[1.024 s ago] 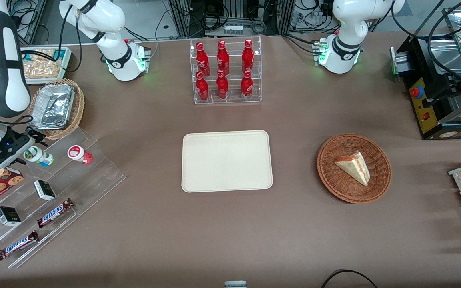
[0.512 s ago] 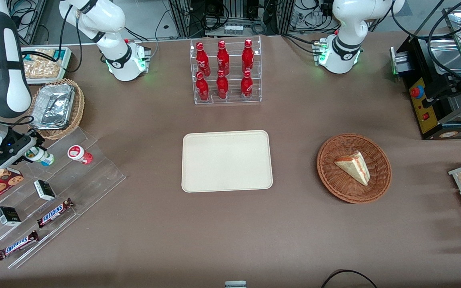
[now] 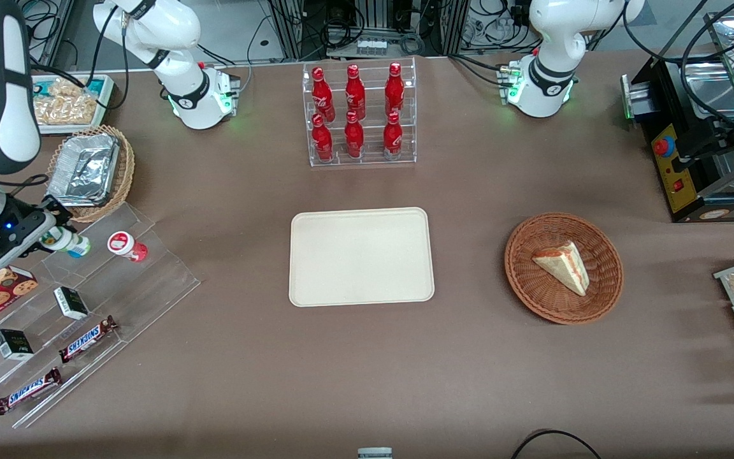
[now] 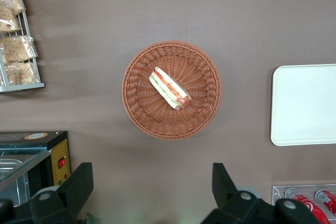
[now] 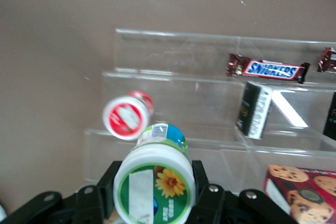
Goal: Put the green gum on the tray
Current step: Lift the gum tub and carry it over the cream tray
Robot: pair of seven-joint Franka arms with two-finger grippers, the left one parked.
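Our gripper [image 3: 48, 237] sits at the working arm's end of the table, its two fingers [image 5: 202, 184] clamped on the green gum [image 3: 69, 243] just below the lid. The bottle is held over the upper step of the clear acrylic stepped shelf [image 3: 150, 280]; we cannot tell whether it touches that step. Its long axis runs roughly upright, the lid end toward the gripper body and the base toward the shelf, with the red-lidded gum bottle [image 3: 126, 246] just beside it. In the right wrist view the lid face [image 5: 154, 189] looks straight at the camera, hiding most of the label. Next along, bare brown table [image 3: 239, 255] lies open between the shelf and the cream tray [image 3: 361, 256], whose flat surface holds nothing. Toward the parked arm's end sits a wicker basket [image 3: 603, 299] with a sandwich wedge [image 3: 562, 265].
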